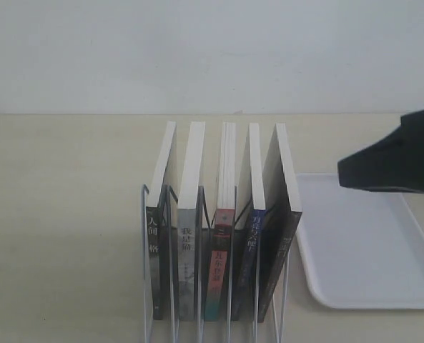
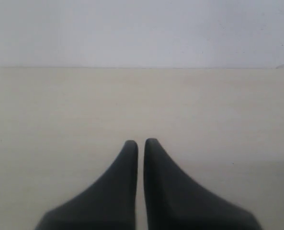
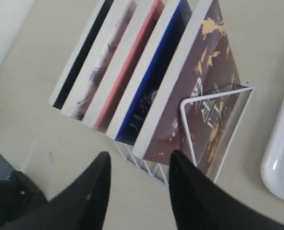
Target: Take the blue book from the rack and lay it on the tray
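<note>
The blue book (image 1: pixel 252 214) stands upright in the wire rack (image 1: pixel 149 264), fourth from the left, between the red-spined book (image 1: pixel 223 236) and the larger black-and-dark-red book (image 1: pixel 282 229). In the right wrist view the blue book (image 3: pixel 151 81) shows its blue cover beside the dark-red book (image 3: pixel 204 91). The white tray (image 1: pixel 362 250) lies right of the rack. My right gripper (image 3: pixel 139 160) hovers open above and to the right of the rack, holding nothing; in the exterior view it is a dark shape (image 1: pixel 397 157) over the tray. My left gripper (image 2: pixel 141 143) is shut over bare table, away from the books.
Two more books, a black one (image 1: pixel 160 236) and a grey one (image 1: pixel 189 243), fill the rack's left slots. The tray's rim (image 3: pixel 280 163) shows at the edge of the right wrist view. A pale wall runs behind the table.
</note>
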You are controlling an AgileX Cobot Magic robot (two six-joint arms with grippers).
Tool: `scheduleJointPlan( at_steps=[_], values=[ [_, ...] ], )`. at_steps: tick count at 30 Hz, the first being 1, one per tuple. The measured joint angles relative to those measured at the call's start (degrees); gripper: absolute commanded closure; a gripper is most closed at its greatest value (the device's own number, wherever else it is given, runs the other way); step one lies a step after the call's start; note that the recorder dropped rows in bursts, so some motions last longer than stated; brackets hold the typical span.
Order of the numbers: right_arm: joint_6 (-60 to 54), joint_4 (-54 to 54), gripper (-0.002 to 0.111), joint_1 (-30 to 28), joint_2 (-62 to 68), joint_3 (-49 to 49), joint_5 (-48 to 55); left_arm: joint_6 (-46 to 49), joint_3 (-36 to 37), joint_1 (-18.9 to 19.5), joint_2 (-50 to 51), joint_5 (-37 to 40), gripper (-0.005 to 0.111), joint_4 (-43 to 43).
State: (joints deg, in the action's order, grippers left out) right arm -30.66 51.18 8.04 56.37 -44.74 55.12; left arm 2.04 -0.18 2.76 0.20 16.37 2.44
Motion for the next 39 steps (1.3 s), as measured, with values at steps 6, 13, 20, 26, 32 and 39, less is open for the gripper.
scheduleJointPlan(
  at_steps=[6, 13, 20, 26, 32, 39],
  values=[
    [-0.20, 2.14, 0.064, 5.00, 5.31, -6.65, 3.63, 0.00, 0.00, 0.00, 0.00, 0.00, 0.103, 0.00],
    [6.20, -6.37, 0.064, 17.63, 8.15, -14.58, 1.36, 0.00, 0.00, 0.00, 0.00, 0.00, 0.103, 0.00],
    [29.80, -33.83, 0.064, 23.76, 8.40, -15.02, -3.98, 0.00, 0.00, 0.00, 0.00, 0.00, 0.103, 0.00],
    [39.31, -37.69, 0.064, 24.94, 11.37, -15.12, -6.10, 0.00, 0.00, 0.00, 0.00, 0.00, 0.103, 0.00],
    [40.88, -38.89, 0.064, 26.92, 17.49, -15.12, -7.26, 0.00, 0.00, 0.00, 0.00, 0.00, 0.103, 0.00],
    [44.04, -41.93, 0.064, 26.92, 19.22, -15.12, -8.05, 0.00, 0.00, 0.00, 0.00, 0.00, 0.103, 0.00]
  ],
)
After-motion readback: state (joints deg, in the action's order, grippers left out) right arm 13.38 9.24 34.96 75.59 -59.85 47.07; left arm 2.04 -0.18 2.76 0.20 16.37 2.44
